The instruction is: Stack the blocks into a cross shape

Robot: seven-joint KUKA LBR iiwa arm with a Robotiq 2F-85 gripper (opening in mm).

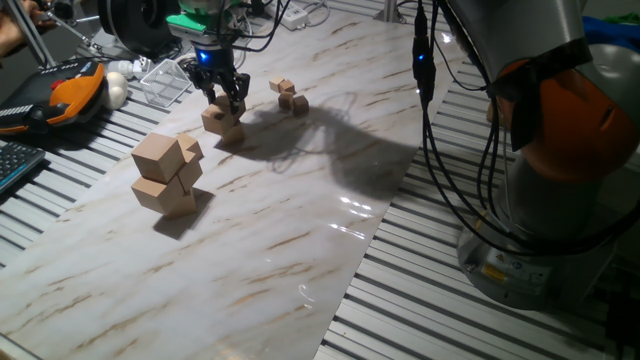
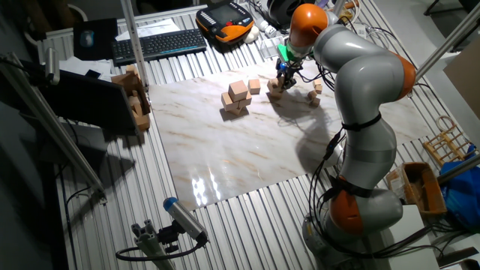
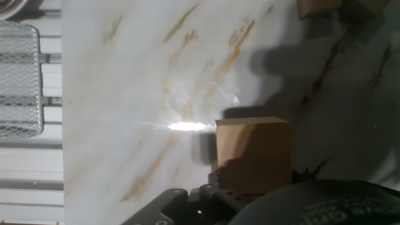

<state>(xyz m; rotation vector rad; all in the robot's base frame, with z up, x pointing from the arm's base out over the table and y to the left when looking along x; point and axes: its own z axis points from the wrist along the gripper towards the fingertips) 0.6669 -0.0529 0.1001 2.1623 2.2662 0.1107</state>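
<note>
Middle-size tan wooden blocks (image 1: 222, 121) sit in a stack on the marble board, also in the other fixed view (image 2: 275, 90). My gripper (image 1: 226, 100) hangs straight down right above them, its dark fingers (image 1: 238, 97) apart, with a block held between them. It also shows in the other fixed view (image 2: 284, 75). In the hand view one block (image 3: 252, 153) fills the lower middle, close under the hand, and my fingertips are not in that view.
A pile of bigger tan cubes (image 1: 163, 175) stands left of the gripper, with a similar-size cube standing apart from it. Tiny tan cubes (image 1: 289, 95) lie to the right. A wire basket (image 3: 19, 78), a pendant (image 1: 75, 88) and a keyboard (image 2: 157, 43) lie off the board. The robot base (image 1: 560, 150) stands at right.
</note>
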